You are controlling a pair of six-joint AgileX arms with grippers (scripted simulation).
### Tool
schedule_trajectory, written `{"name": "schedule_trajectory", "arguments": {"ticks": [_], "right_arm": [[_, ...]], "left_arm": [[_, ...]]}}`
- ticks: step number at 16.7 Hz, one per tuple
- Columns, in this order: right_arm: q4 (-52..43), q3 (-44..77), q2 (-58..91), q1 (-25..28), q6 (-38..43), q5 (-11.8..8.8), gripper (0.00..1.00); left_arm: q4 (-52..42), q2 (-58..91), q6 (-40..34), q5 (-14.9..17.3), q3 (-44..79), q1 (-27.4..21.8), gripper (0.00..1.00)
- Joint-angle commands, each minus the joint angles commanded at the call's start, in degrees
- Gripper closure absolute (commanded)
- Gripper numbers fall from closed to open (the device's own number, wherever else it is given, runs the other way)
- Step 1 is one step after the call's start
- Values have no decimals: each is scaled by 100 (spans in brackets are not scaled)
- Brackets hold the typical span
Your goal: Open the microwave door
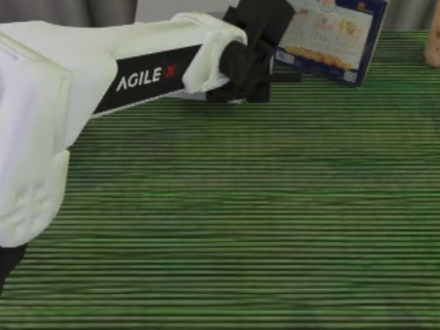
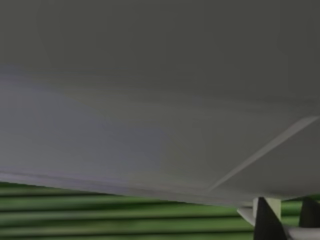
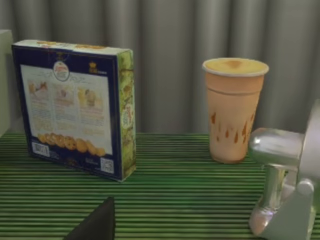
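The microwave door (image 2: pixel 150 100) fills most of the left wrist view as a flat grey panel, very close to the camera. Only a pale strip of the microwave (image 1: pixel 180 8) shows at the top view's far edge, behind my left arm. My left gripper (image 1: pixel 265 51) (image 2: pixel 287 220) is at the far middle of the table, its dark fingers (image 2: pixel 265 222) standing on either side of the door's pale bar handle (image 2: pixel 272 204). My right gripper (image 3: pixel 160 236) is out of the top view. It is parked and open, with one dark fingertip (image 3: pixel 100 225) showing and nothing held.
A blue printed carton (image 1: pixel 331 33) (image 3: pixel 75 107) stands upright at the far middle, right next to my left gripper. An orange cup (image 3: pixel 234 110) (image 1: pixel 433 47) stands at the far right. A shiny metal object (image 3: pixel 280 190) sits close to my right wrist. Green striped table (image 1: pixel 261 220).
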Motion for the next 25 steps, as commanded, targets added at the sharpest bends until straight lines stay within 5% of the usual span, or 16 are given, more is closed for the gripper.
{"name": "schedule_trajectory", "arguments": {"ticks": [25], "right_arm": [[0, 0, 0, 0, 0, 0, 0]], "left_arm": [[360, -332, 371, 257, -570, 44, 100]]}}
